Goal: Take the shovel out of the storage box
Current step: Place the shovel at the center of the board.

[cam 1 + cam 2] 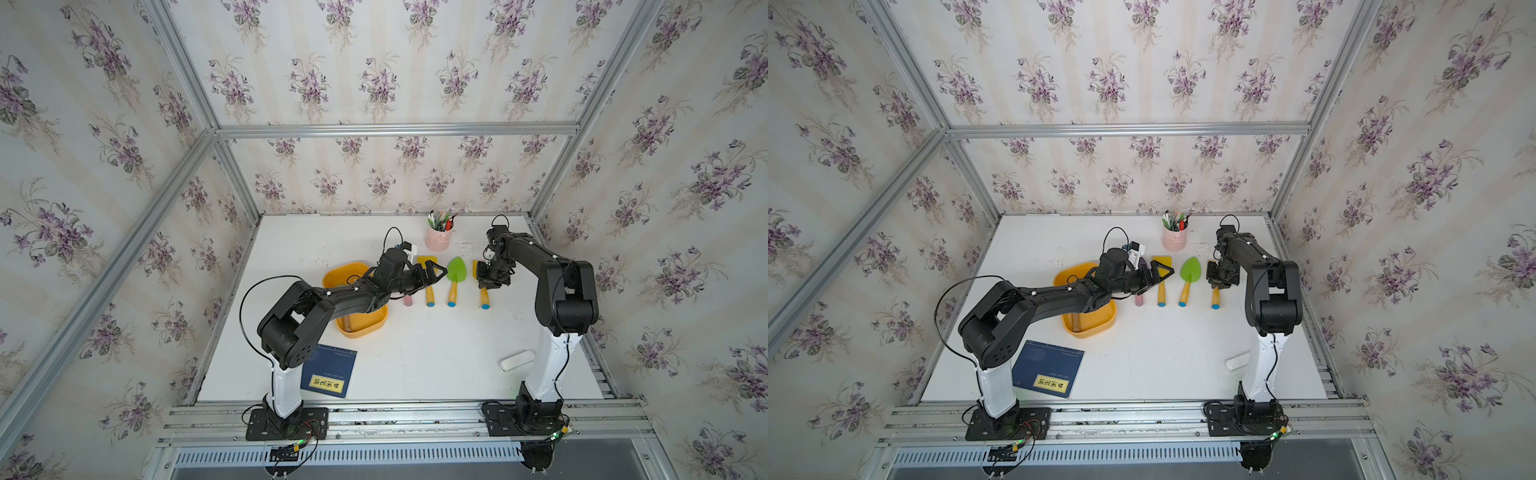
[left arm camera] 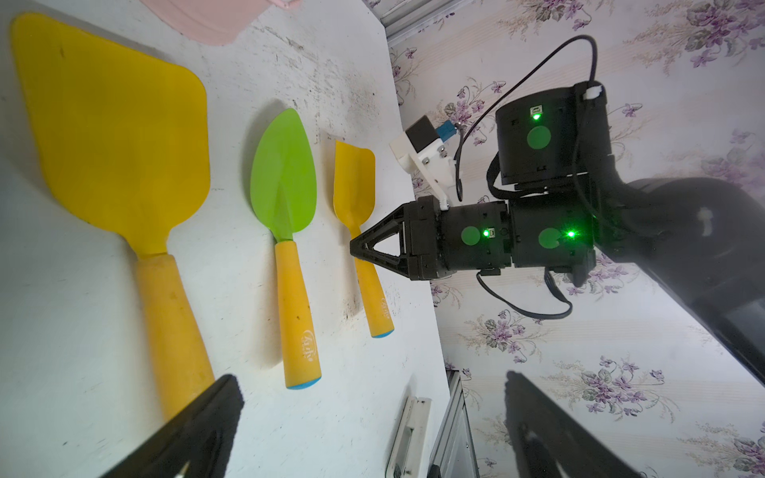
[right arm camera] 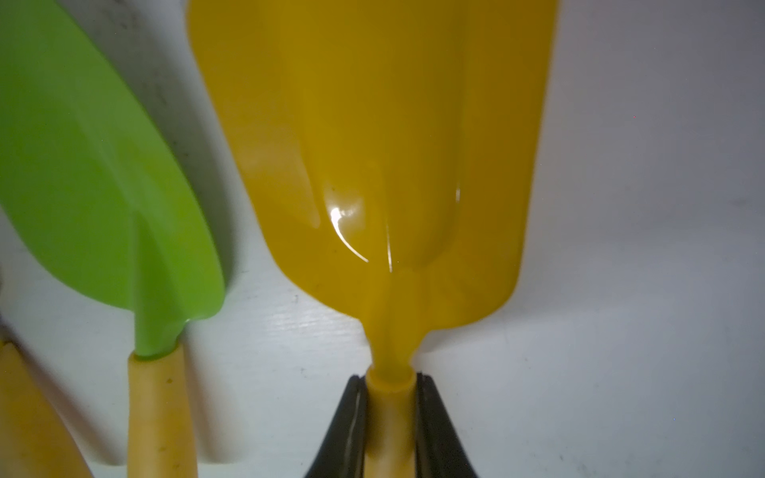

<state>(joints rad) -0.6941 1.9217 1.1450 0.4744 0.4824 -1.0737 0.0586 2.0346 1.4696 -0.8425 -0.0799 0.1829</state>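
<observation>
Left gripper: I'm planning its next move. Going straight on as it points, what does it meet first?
Probably the green shovel just ahead; if it clears that, the right gripper. Height unclear.

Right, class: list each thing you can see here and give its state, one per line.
left gripper: open, holding nothing.
right gripper: shut on the narrow yellow shovel's handle.
narrow yellow shovel: outside the storage box, gripped.
wide yellow shovel: flat on table, free.
green trowel: flat on table, free.
storage box: upright, open-topped.
pink pen cup: upright, holding pens.
blue book: closed, flat.
</observation>
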